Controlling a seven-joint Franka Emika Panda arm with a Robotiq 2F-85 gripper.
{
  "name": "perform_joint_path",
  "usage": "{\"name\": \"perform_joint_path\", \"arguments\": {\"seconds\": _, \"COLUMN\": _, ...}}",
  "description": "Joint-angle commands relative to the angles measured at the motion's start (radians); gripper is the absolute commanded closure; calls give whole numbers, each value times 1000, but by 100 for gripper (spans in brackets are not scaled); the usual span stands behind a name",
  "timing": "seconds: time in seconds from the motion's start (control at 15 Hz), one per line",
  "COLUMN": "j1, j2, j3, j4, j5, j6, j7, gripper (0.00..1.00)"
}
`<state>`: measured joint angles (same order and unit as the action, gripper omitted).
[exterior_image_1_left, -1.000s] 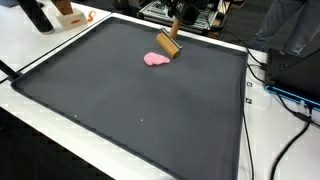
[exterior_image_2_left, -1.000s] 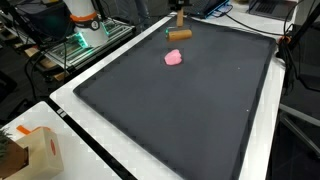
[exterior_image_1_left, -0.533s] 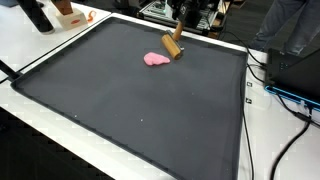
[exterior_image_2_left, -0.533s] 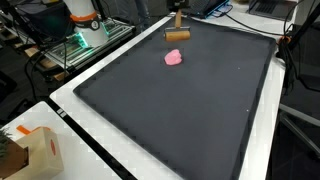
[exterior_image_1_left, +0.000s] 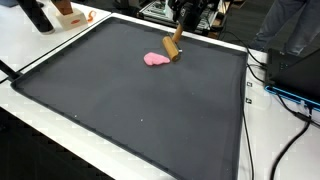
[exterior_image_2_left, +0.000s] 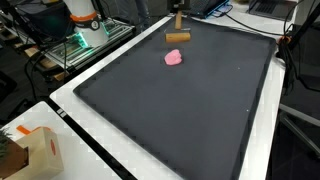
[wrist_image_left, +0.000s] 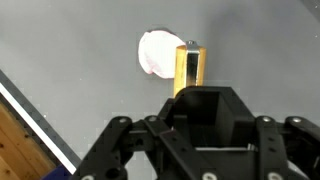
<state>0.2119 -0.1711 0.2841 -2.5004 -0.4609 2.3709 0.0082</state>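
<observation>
Your gripper (wrist_image_left: 190, 93) sits clamped on the wooden roller (wrist_image_left: 188, 68) (fingertips are hidden under the housing, so this is read from the roller's raised, tilted pose). In the wrist view the pink lump (wrist_image_left: 157, 53) lies just beyond the roller, up and to the left, and the two seem to touch. In an exterior view, bare dark mat (exterior_image_2_left: 160, 110) separates them, near the mat's far edge.
</observation>
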Motion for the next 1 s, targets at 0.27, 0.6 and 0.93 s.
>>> {"name": "perform_joint_path", "arguments": {"seconds": 0.27, "j1": 0, "j2": 30, "j3": 5, "j4": -5, "j5": -24, "j6": 21, "j7": 83, "gripper": 77}}
{"name": "perform_joint_path", "arguments": {"seconds": 0.6, "j1": 0, "j2": 51, "j3": -9, "j4": 1, "j5": -2, "j6": 32, "j7": 58, "gripper": 77}}
{"name": "perform_joint_path", "arguments": {"seconds": 0.93, "j1": -9, "j2": 65, "j3": -38, "j4": 7, "j5": 27, "j6": 65, "j7": 16, "gripper": 77}}
